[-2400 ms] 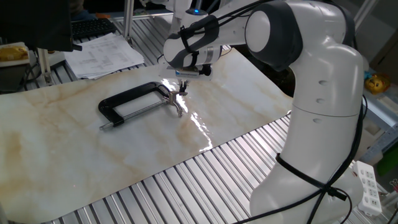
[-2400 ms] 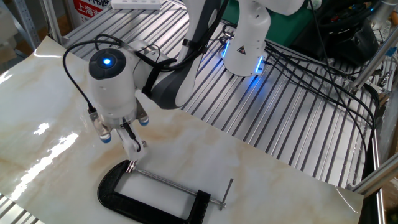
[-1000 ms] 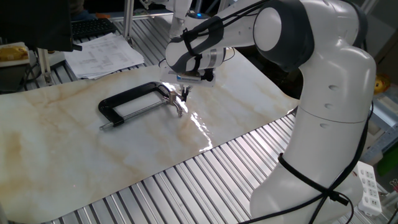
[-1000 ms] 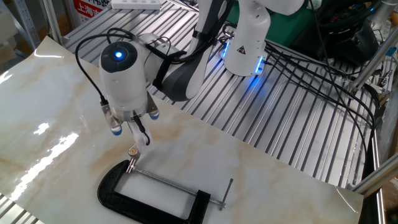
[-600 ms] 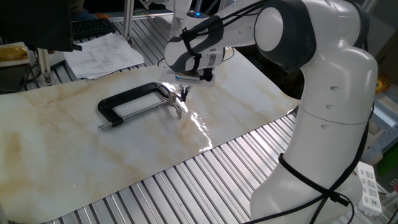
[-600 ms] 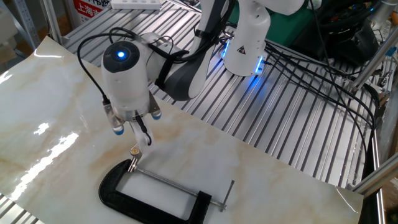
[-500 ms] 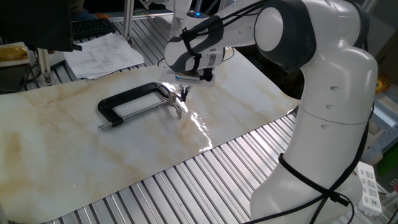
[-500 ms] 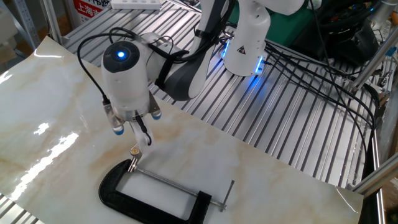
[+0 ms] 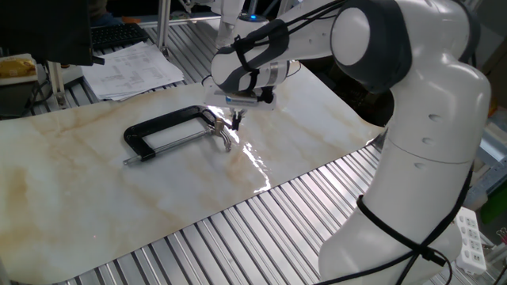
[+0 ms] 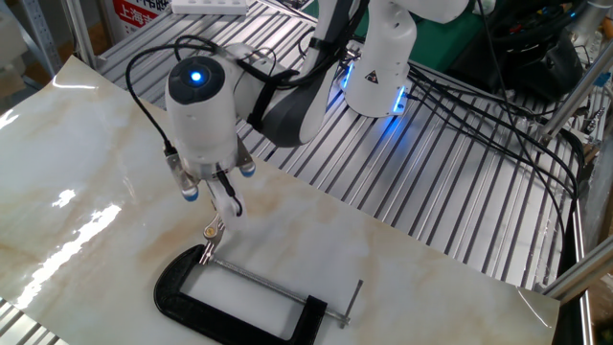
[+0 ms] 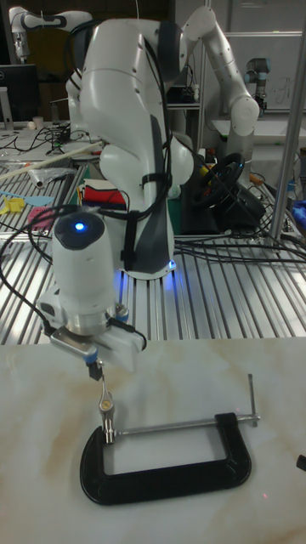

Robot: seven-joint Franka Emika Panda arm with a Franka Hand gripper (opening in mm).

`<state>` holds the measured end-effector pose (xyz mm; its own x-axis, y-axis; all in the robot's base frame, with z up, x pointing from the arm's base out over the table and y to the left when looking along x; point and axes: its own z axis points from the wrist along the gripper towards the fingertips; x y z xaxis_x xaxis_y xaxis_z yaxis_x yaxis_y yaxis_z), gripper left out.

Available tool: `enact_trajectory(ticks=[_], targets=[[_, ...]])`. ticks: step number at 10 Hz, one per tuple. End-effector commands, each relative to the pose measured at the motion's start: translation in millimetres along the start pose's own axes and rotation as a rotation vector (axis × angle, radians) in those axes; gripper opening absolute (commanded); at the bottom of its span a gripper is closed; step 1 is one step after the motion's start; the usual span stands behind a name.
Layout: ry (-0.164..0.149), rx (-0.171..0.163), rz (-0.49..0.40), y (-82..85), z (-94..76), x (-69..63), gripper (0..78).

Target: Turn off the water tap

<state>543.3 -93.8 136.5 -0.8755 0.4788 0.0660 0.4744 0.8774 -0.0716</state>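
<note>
The tap (image 11: 106,411) is the small silver pronged piece at the end of the screw of the black clamp (image 11: 161,473), which lies flat on the desk (image 9: 95,182). One prong rises above the frame's corner. The gripper (image 11: 92,367) hangs pointing down, just above and slightly to one side of that prong. Its fingers look drawn together with nothing between them (the tips read as a single dark point in the tall view), and I cannot tell whether they touch the prong.

The step in hand seems to be pushing a prong round rather than gripping it. To do it well, the tips should probably come down beside the prong, low enough to bear on its shank and not skid off the top. They should then sweep across the screw's axis, so that the force turns the tap. The clamp is not fixed to the desk, so a push along the screw would likely just slide the whole frame.

The tall view gives the gap between fingers and prong side-on, and shows the T-bar (image 11: 252,399) at the far end of the screw. The view from the robot's side puts the glossy desk's glare right next to the tap. The view facing the base shows the fingers offset sideways from the prong.
</note>
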Motion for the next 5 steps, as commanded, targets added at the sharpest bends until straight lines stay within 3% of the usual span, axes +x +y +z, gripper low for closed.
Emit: enact_trajectory(ticks=[1, 3, 5], targets=[[0.038, 0.014, -0.081, -28.2, -43.8, 14.0, 0.0], [0.044, 0.005, -0.121, -39.1, -58.8, 18.7, 0.0], [0.04, 0.005, -0.162, -39.9, -71.5, 31.0, 0.0]])
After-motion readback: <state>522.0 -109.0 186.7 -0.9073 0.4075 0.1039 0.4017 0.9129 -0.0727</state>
